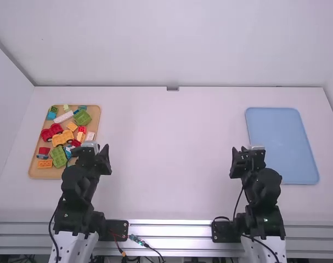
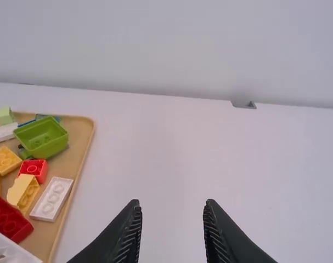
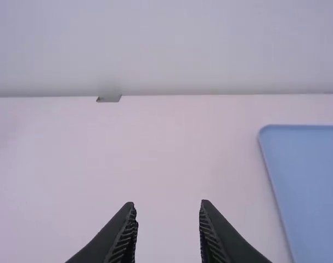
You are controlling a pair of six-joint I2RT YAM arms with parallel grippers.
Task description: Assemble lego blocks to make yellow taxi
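Note:
Lego pieces fill a wooden tray (image 1: 95, 121) at the table's left side; among them are a yellow car-like piece (image 1: 62, 138), a small yellow block (image 1: 72, 126), a red piece (image 1: 51, 132) and green pieces. My left gripper (image 1: 95, 150) is raised at the tray's right edge. In the left wrist view the left gripper (image 2: 172, 205) stands open and empty, with a pale yellow piece (image 2: 23, 192) and a white block (image 2: 52, 199) off to one side. On the right, my right gripper (image 1: 242, 150) hangs left of the blue mat; the right wrist view shows the right gripper (image 3: 167, 205) open and empty.
A blue mat or tray (image 1: 281, 145) lies at the table's right side. Bare white table (image 1: 171, 153) stretches between the two arms. A wall rises behind the table's far edge, where a small grey bracket (image 1: 173, 88) sits. Cables run near both arm bases.

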